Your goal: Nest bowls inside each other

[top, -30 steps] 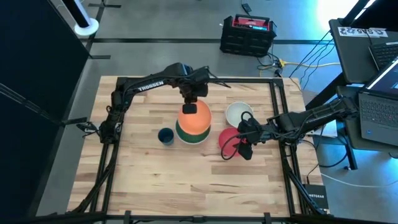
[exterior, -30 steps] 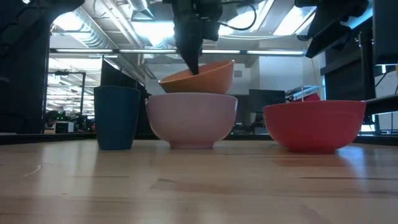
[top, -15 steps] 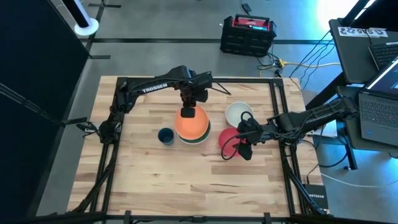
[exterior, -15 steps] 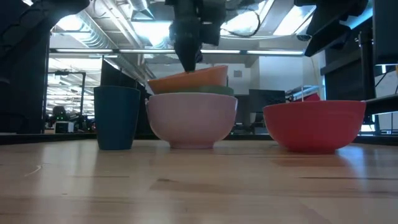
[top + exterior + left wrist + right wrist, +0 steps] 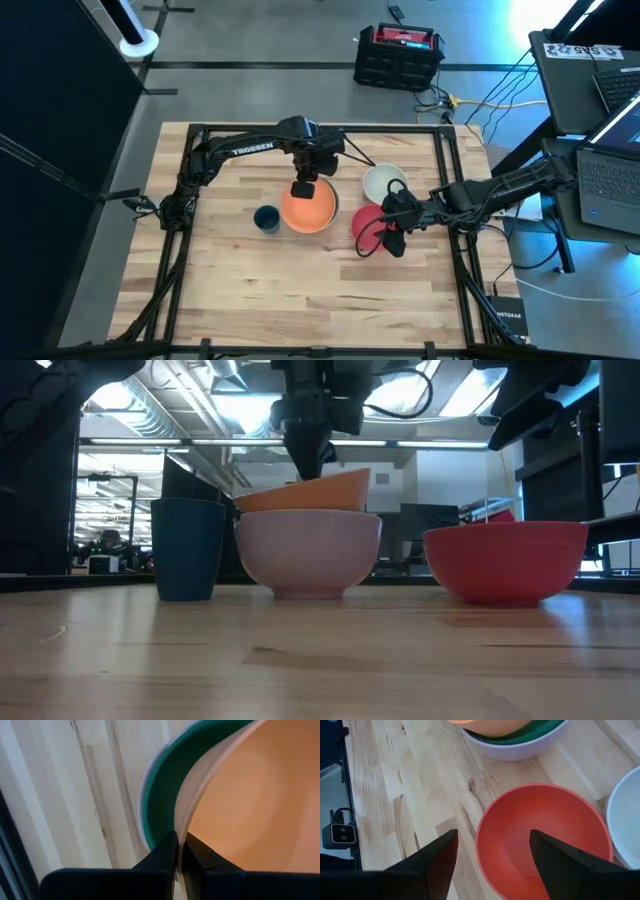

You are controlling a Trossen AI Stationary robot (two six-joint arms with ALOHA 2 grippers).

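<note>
— Bowls first: what did we find in what?

— Orange bowl (image 5: 309, 205) sat tilted in the green bowl (image 5: 160, 800), itself in the pale bowl (image 5: 308, 552), mid-worktop. The left gripper (image 5: 304, 189) was clenched on the orange rim. Red bowl (image 5: 368, 224) and white bowl (image 5: 383, 183) lay empty toward the right edge.

— Any writing?

— "TROSSEN" on the left arm.

— Count?

— We counted five bowls and one blue cup (image 5: 266, 218). The right gripper (image 5: 490, 851) hung spread above the red bowl.
</note>
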